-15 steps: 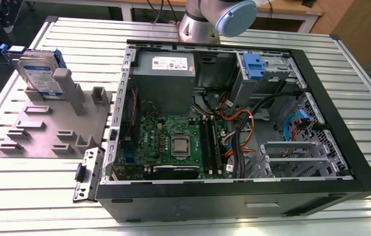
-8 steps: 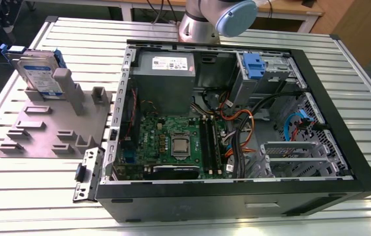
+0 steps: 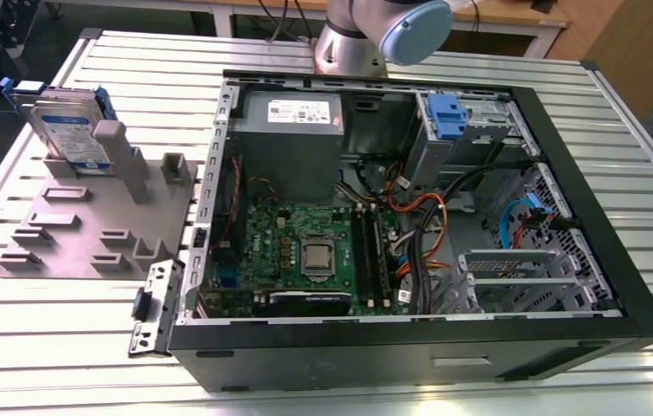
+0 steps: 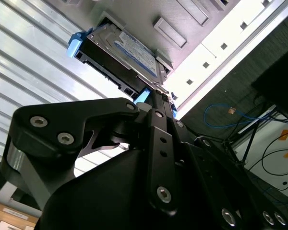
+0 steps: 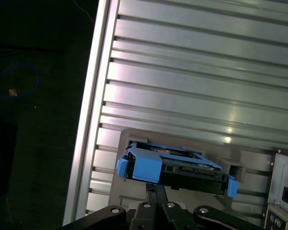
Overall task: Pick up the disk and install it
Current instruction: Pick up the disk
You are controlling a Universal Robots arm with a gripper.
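1. The disk (image 3: pixel 70 130) stands on edge in a slot of a grey fixture plate (image 3: pixel 84 234), its label facing the exterior camera.
2. The plate lies on the ribbed metal tabletop (image 3: pixel 26 338), just beside the case, on the exterior view's left.
3. In both wrist views the end effector (image 4: pixel 159 94) (image 5: pixel 155 188) points towards the disk (image 4: pixel 127 55) (image 5: pixel 175 167), its fingertips drawn together with nothing between them.
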